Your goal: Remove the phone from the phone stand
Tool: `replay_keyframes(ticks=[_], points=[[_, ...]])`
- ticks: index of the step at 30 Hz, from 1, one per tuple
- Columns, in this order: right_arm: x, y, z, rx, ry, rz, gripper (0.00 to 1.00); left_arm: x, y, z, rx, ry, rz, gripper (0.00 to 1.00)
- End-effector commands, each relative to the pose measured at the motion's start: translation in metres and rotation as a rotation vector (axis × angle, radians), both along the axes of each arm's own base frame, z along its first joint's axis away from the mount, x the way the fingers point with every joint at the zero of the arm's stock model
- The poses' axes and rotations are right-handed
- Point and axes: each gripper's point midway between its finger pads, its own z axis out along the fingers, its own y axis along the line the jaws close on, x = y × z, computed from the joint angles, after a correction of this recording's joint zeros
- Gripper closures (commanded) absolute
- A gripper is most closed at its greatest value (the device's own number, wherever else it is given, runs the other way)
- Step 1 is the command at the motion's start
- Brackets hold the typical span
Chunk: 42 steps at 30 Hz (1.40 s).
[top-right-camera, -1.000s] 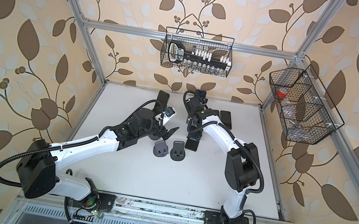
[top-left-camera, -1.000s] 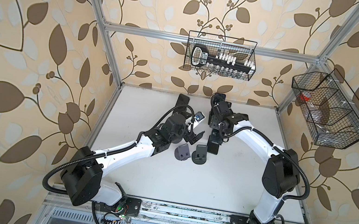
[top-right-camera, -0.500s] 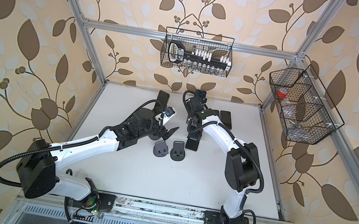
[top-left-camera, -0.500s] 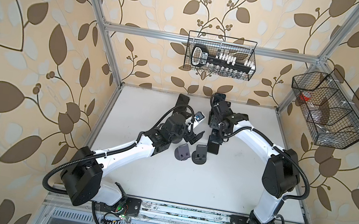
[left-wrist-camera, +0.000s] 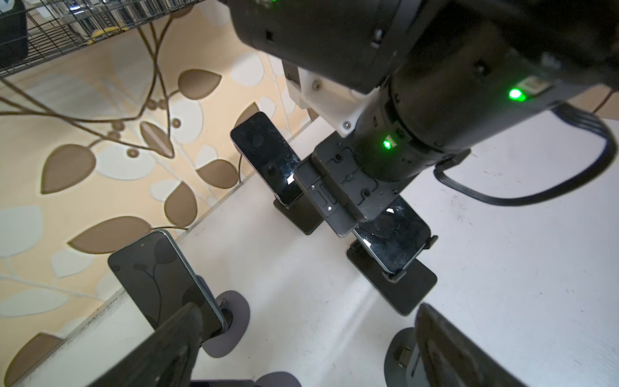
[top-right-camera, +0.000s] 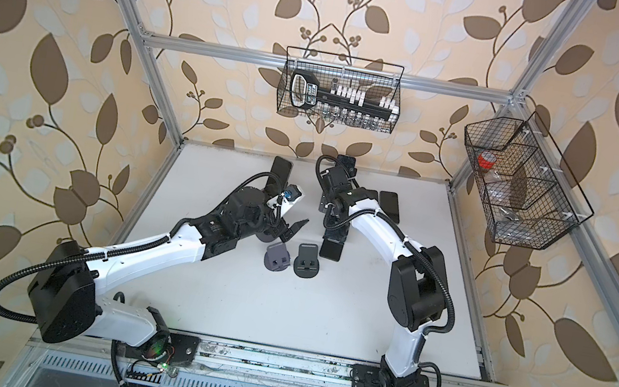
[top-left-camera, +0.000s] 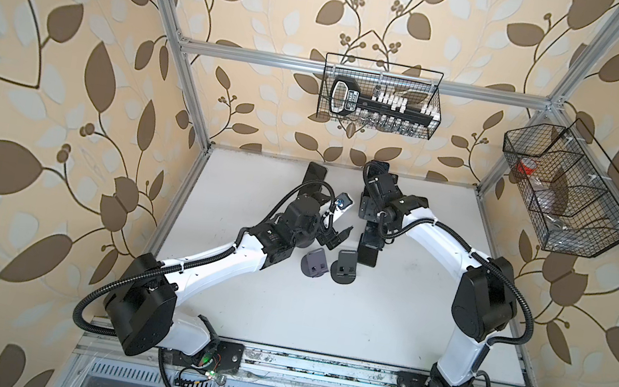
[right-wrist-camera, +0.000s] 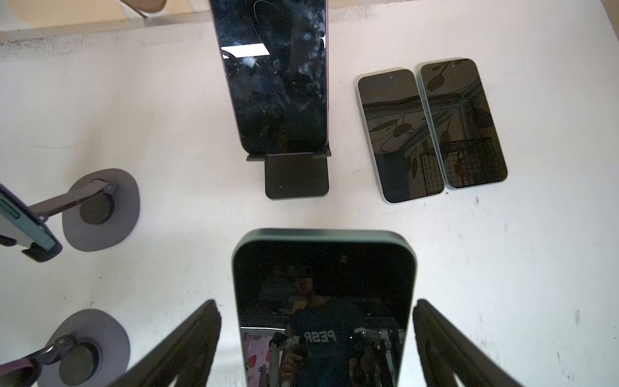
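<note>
A dark phone [right-wrist-camera: 321,301] leans on a black phone stand [left-wrist-camera: 412,291] with a flat rectangular base, also seen in a top view [top-left-camera: 368,256]. My right gripper [right-wrist-camera: 318,351] hangs over the phone's upper end and is open. Its fingers [right-wrist-camera: 187,348] stand on either side of the phone, with a gap on each side. In the left wrist view the phone [left-wrist-camera: 392,241] sits in the stand's cradle under the right wrist. My left gripper [top-left-camera: 335,234] is open and empty, just left of that stand.
Two empty stands, grey [top-left-camera: 314,263] and black [top-left-camera: 347,265], sit in front of the left gripper. Other phones lean on stands behind [right-wrist-camera: 278,83] and at the back left [top-left-camera: 315,174]. Two phones [right-wrist-camera: 392,134] lie flat to the right. Wire baskets [top-left-camera: 378,96] hang on the walls.
The right gripper's jaws have spread apart, away from the phone's edges. Neither arm has visibly shifted, and the left gripper stays open.
</note>
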Motion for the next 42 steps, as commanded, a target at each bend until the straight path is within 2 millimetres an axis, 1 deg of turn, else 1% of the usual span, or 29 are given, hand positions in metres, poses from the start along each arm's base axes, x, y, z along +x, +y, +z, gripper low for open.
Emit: replay_keyframes(ticks=[1, 8, 11, 18, 23, 28, 32, 42], points=[[0.008, -0.003, -0.003, -0.009, 0.003, -0.007, 0.11, -0.006, 0.000, 0.024, -0.021, -0.066, -0.005, 0.01], [0.011, 0.000, -0.008, 0.002, 0.020, 0.009, 0.17, -0.006, 0.000, 0.023, -0.014, -0.068, -0.007, 0.01], [0.012, 0.001, -0.004, 0.010, 0.014, 0.015, 0.20, -0.006, 0.000, 0.023, -0.013, -0.069, -0.009, 0.01], [0.011, 0.002, 0.005, 0.026, 0.002, 0.033, 0.23, -0.006, -0.001, 0.022, -0.011, -0.065, -0.011, 0.01], [0.011, 0.003, 0.011, 0.047, -0.001, 0.070, 0.24, -0.006, -0.001, 0.021, -0.010, -0.060, -0.014, 0.01], [0.012, 0.000, 0.015, 0.073, -0.012, 0.079, 0.25, -0.006, -0.001, 0.022, -0.011, -0.061, -0.014, 0.01], [0.012, 0.002, 0.017, 0.110, -0.011, 0.102, 0.25, -0.006, -0.001, 0.020, -0.009, -0.060, -0.014, 0.01], [0.013, 0.001, 0.029, 0.186, -0.044, 0.135, 0.26, -0.006, -0.002, 0.020, -0.012, -0.057, -0.017, 0.01]])
